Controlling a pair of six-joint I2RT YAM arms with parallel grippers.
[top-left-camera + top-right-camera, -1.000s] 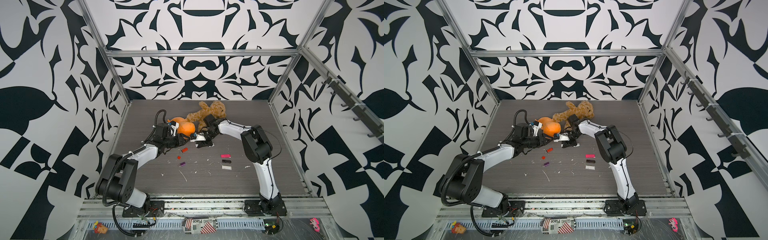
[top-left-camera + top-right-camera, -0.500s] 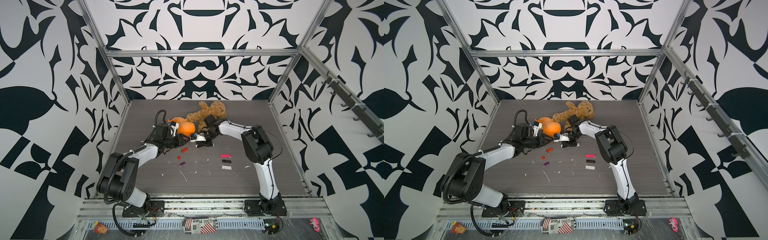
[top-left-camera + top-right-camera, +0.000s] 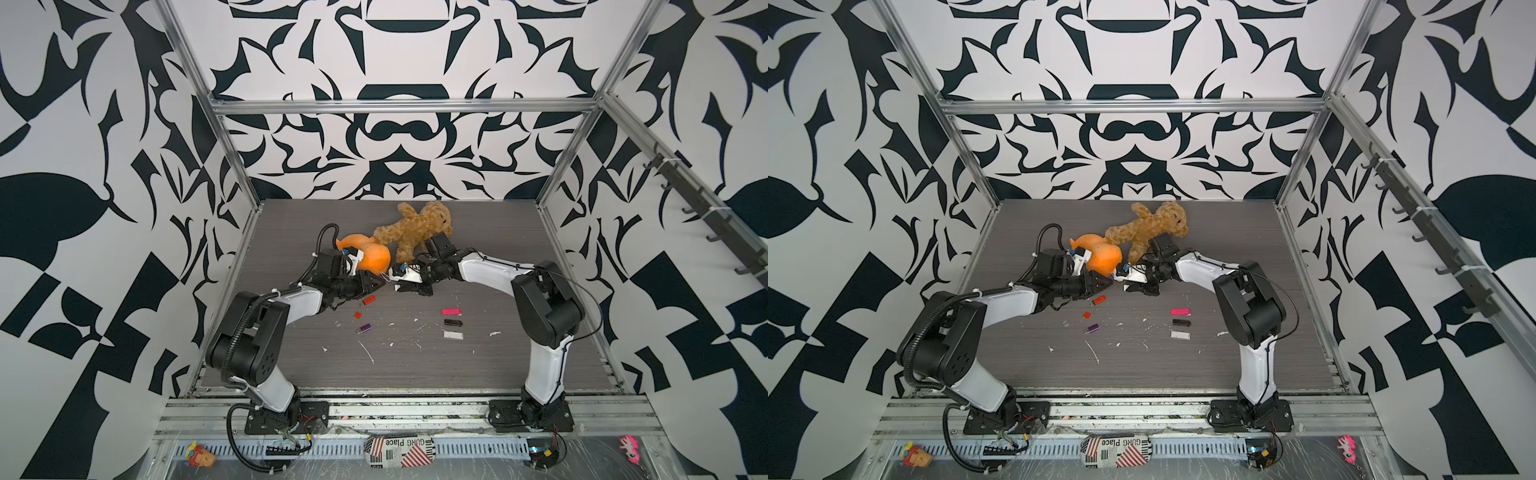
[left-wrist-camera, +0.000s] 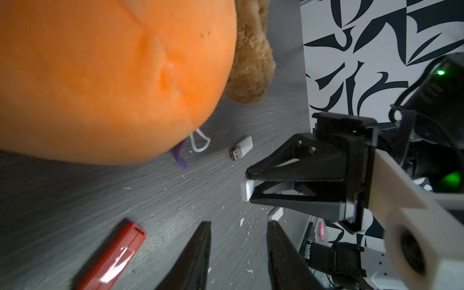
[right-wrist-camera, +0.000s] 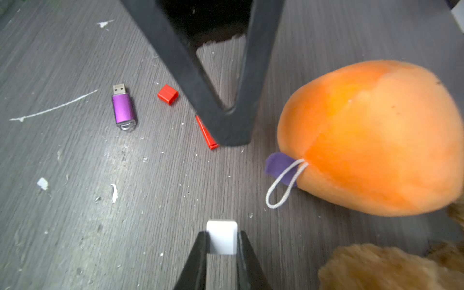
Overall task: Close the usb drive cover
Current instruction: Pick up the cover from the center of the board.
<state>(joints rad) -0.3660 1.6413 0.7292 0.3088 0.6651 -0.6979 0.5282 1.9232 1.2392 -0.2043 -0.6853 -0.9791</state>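
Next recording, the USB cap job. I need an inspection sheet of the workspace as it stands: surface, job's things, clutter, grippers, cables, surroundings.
Surface: grey wood-grain table, strewn with white flecks.
Job's things: white cap held off the table; uncapped grey drive lying flat nearby.
Clutter: purple drive, uncapped; red drive; loose red cap; pink drive, black drive and white drive in a column; orange plush toy beside a teddy bear.
Grippers: right gripper shut on the white cap; left gripper open, empty.
Cables: black hose looped above the left arm.
Surroundings: patterned walls; hook rail.
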